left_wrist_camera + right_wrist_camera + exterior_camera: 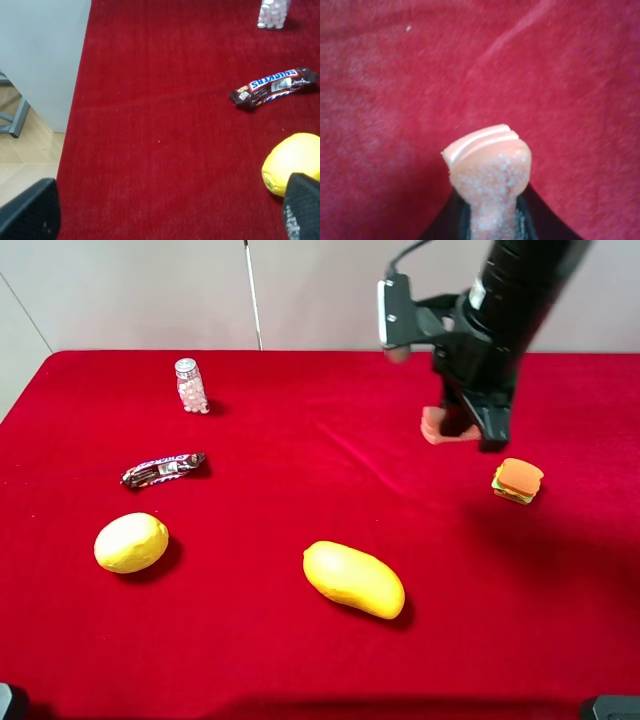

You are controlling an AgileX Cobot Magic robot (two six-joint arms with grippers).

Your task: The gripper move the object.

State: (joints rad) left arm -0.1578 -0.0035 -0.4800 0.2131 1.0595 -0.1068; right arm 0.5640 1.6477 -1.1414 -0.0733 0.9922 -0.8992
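Observation:
My right gripper [468, 432] is shut on the object, a small pale pink block with white layered stripes [437, 430], at the back right of the red table. The right wrist view shows the block [487, 165] clamped between the black fingers [445, 227], well above the cloth. My left gripper [170, 220] is open and empty, its fingertips [32, 212] wide apart over the table's left part, near the lemon.
A mango [353, 578] lies front centre. A lemon [131, 542] lies front left. A Snickers bar [163, 469] and a jar of white sweets [190, 386] are behind it. An orange-topped toy sandwich [517, 480] sits just right of the right gripper. The table's left edge [75, 125] drops to the floor.

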